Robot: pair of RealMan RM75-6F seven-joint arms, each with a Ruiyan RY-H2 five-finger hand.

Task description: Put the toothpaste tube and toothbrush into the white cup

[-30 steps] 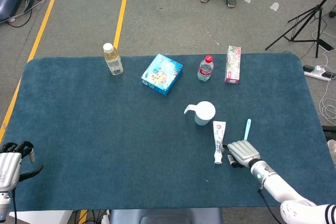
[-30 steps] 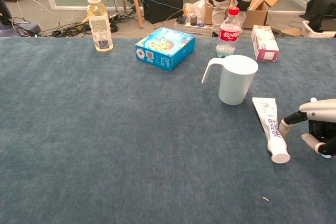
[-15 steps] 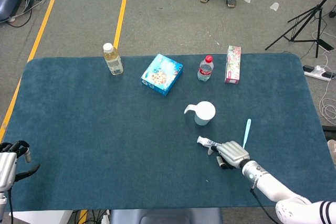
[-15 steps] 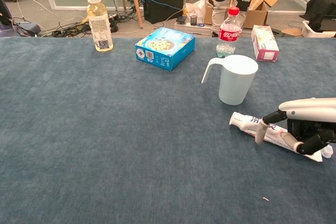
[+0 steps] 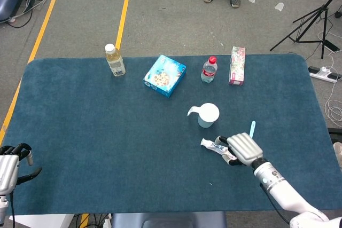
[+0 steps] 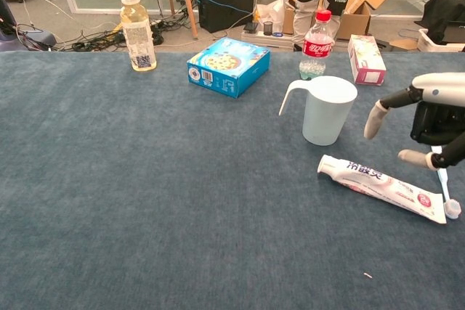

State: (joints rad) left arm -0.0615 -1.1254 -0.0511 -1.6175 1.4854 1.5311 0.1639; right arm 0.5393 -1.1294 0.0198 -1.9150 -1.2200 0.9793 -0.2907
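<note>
The white cup (image 6: 328, 110) stands upright on the blue tabletop (image 6: 145, 194), its handle toward the blue box (image 6: 228, 66). Just in front of the cup the toothpaste tube (image 6: 380, 187) lies flat, cap end nearer the cup's base and the flat crimped end pointing away to the right. The toothbrush (image 5: 251, 128) lies right of the cup, partly hidden under the right hand (image 6: 430, 117) in the chest view, where its head shows beside the tube's crimped end. The right hand hovers right of the cup and above the tube's far end; its fingers (image 6: 375, 117) are spread apart and hold nothing, clear of the tube. The left hand (image 5: 10, 164) sits far left of the cup at the tabletop's near edge, fingers loosely apart and empty. Behind the cup stand a red-capped bottle (image 6: 316, 46) and a pink carton (image 6: 365, 59); a yellow-drink bottle (image 6: 137, 32) stands beyond the blue box
</note>
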